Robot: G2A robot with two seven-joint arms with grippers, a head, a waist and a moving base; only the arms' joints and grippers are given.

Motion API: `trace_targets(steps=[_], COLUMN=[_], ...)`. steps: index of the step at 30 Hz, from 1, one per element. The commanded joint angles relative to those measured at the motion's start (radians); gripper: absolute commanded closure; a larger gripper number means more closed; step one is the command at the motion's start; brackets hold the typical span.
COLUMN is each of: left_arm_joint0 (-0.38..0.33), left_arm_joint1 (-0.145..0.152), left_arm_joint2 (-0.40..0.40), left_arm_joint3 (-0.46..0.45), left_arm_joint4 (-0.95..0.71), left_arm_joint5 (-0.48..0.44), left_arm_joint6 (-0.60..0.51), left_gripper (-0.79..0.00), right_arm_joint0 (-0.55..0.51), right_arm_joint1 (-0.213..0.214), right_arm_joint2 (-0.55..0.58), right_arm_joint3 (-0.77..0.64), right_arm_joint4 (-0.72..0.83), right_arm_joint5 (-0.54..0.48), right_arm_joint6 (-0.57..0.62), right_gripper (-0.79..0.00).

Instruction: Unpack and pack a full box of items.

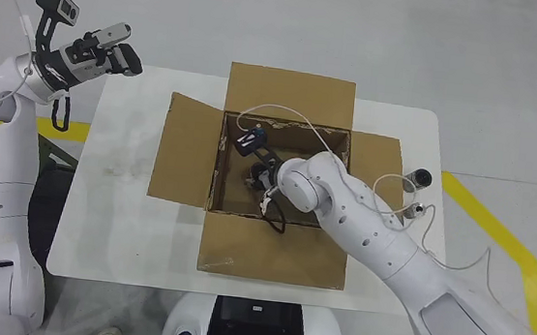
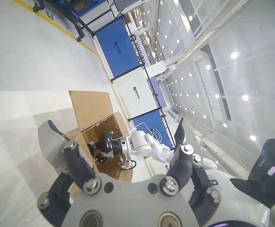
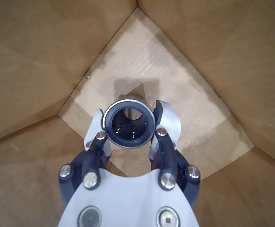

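The item in hand is a short metal cylinder (image 3: 129, 125), a sleeve with a black ring face and a bright rim. Its bore is hollow, with rows of small balls down the inside. It sits between the two fingers (image 3: 97, 120) of the right end effector (image 3: 129, 111), which are opening away from its sides. Its open end faces back toward the wrist and its far end points at the floor of the box (image 3: 43, 53) just beyond the fingertips. Whether it touches that floor cannot be told. The brown cardboard walls rise on all sides of this end effector.

In the top view the right arm comes over the box (image 1: 187, 150) rim with its wrist bent down, the right end effector (image 1: 260, 178) deep inside.

The left end effector (image 1: 124, 56) hangs well apart from the box, off a far corner of the white worktop (image 1: 110, 201). It is turned sideways toward the box, fingers spread wide with nothing between them (image 2: 116, 129).
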Motion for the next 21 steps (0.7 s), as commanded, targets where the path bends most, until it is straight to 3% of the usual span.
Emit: trace_targets(steps=[1, 9, 21], left_arm_joint0=[0.000, 0.000, 0.000], left_arm_joint1=[0.000, 0.000, 0.000], left_arm_joint2=[0.000, 0.000, 0.000], left_arm_joint3=[0.000, 0.000, 0.000], left_arm_joint4=[0.000, 0.000, 0.000], left_arm_joint5=[0.000, 0.000, 0.000], left_arm_joint6=[0.000, 0.000, 0.000], left_gripper=[-0.785, -0.785, -0.785], right_arm_joint0=[-0.004, -0.045, -0.246], right_arm_joint1=[0.000, 0.021, 0.103], right_arm_joint2=[0.006, 0.077, 0.316], right_arm_joint3=[-0.001, -0.116, -0.507], right_arm_joint4=[-0.004, -0.022, -0.031], right_arm_joint5=[-0.006, -0.022, -0.065], right_arm_joint6=[0.000, 0.018, 0.077], right_gripper=[-0.551, -0.702, -0.727])
